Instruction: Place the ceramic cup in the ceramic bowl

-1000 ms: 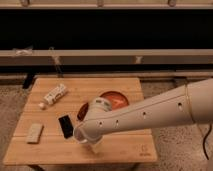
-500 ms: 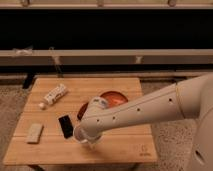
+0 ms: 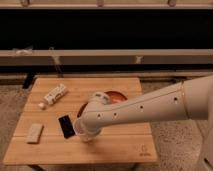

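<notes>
The ceramic bowl [image 3: 119, 96] is round and orange-red. It sits on the wooden table [image 3: 120, 145] right of the middle, and my arm hides its left part. My white arm reaches in from the right and bends down over the bowl's near left side. My gripper [image 3: 86, 134] is at the arm's end, low over the table, just in front and left of the bowl. I cannot make out the ceramic cup as separate from the gripper; it is hidden or merges with the white arm end.
A white bottle [image 3: 54, 94] lies on its side at the table's back left. A black flat object [image 3: 66, 126] lies just left of the gripper. A pale rectangular block [image 3: 34, 132] lies near the front left edge. A dark shelf unit stands behind the table.
The arm's end has moved slightly back. The bowl and other things have not moved.
</notes>
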